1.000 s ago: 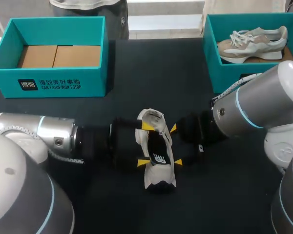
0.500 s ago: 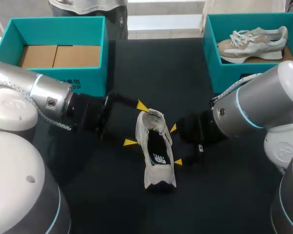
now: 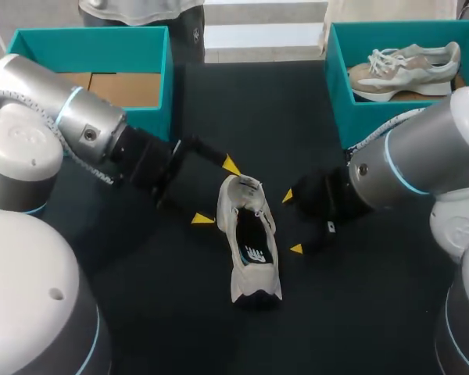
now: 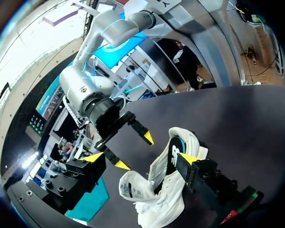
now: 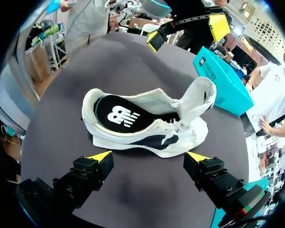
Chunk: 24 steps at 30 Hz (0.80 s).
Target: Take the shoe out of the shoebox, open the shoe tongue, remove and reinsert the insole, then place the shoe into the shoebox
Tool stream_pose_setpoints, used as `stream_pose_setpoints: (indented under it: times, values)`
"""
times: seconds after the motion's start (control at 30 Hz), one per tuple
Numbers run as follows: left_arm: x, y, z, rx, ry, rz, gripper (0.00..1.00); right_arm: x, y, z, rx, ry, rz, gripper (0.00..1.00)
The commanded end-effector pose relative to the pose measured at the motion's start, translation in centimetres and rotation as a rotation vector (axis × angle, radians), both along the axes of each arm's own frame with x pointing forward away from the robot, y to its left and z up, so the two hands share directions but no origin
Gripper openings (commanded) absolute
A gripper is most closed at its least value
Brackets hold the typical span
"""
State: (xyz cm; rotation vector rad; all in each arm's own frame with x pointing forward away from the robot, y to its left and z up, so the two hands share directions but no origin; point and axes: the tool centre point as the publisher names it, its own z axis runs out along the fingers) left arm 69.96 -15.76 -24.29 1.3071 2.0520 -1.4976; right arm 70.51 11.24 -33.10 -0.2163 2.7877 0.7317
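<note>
Your left hand (image 3: 216, 192) and right hand (image 3: 291, 223) back off the shoe (image 3: 238, 234), both spread. Its raised tongue (image 3: 242, 188) leaves the insole (image 3: 254, 251) open to you.

Robot lab, a staged manipulation bench: silver left arm (image 3: 70, 117) and right arm (image 3: 422, 156) flank a black table (image 3: 297, 117). Teal left shoebox (image 3: 94, 51) and right shoebox (image 3: 352, 117) sit at its far corners.

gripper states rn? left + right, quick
Left gripper: open, holding nothing, beside the shoe.
Right gripper: open, holding nothing.
</note>
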Motion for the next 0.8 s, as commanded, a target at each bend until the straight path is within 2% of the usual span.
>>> stream_pose_setpoints:
  times: [0.03,0.17,0.3,0.5,0.63,0.8]
  values:
    - [0.0,0.0,0.0,0.003,-0.001,-0.002,1.0,-0.2,-6.2,6.4,-0.045,0.024,0.027,1.0]
    - [0.0,0.0,0.0,0.003,-0.001,-0.002,1.0,0.3,-9.5,9.0,-0.057,0.047,0.038,1.0]
    - [0.0,0.0,0.0,0.003,-0.001,-0.002,1.0,0.5,-11.3,11.1,-0.046,0.079,0.075,1.0]
    - [0.0,0.0,0.0,0.003,-0.001,-0.002,1.0,0.6,-13.0,13.8,-0.041,0.107,0.114,1.0]
    - [-0.1,0.1,-0.1,0.01,-0.005,-0.001,1.0,0.9,-13.8,15.5,-0.065,0.097,0.109,1.0]
    - [0.3,0.7,0.6,0.083,-0.049,-0.019,1.0,0.9,-13.9,15.6,-0.072,0.103,0.103,1.0]
